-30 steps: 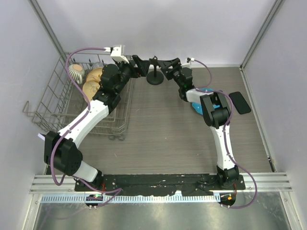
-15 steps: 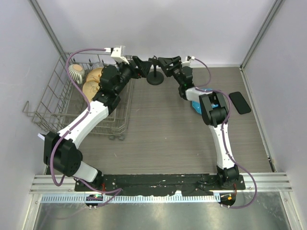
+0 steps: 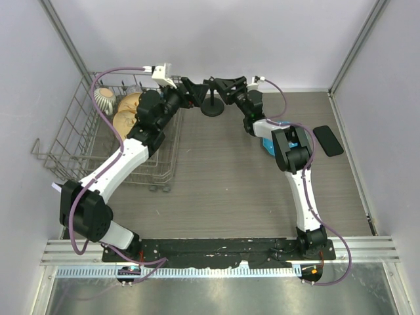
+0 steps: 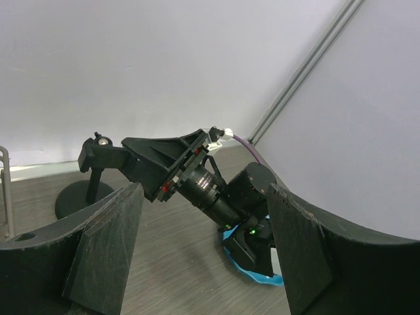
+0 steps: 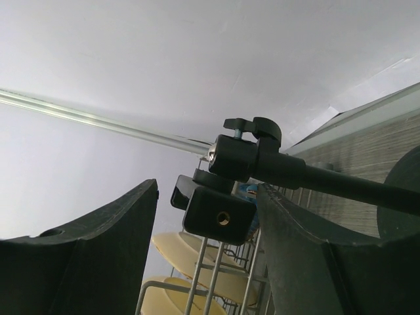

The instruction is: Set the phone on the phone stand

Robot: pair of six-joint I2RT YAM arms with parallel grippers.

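Note:
The black phone [image 3: 328, 140] lies flat on the table at the right, away from both grippers. The black phone stand [image 3: 212, 105], a round base with a thin pole, stands at the back middle. My left gripper [image 3: 195, 92] is open and empty just left of the stand's head. My right gripper [image 3: 223, 87] is open just right of it. In the right wrist view the stand's clamp head [image 5: 220, 213] sits between my open fingers [image 5: 85, 249], which are not touching it. The left wrist view shows the stand [image 4: 92, 177] and the right gripper [image 4: 164, 164] beyond my open left gripper [image 4: 205, 193].
A wire dish rack [image 3: 79, 141] holding cream plates and a bowl stands at the left, under my left arm. A blue dish [image 3: 268, 147] lies under my right arm. Grey walls close in behind the stand.
My right gripper has shifted slightly left and back, closer round the stand's head. My left gripper has edged a little toward the stand. The phone has not moved.

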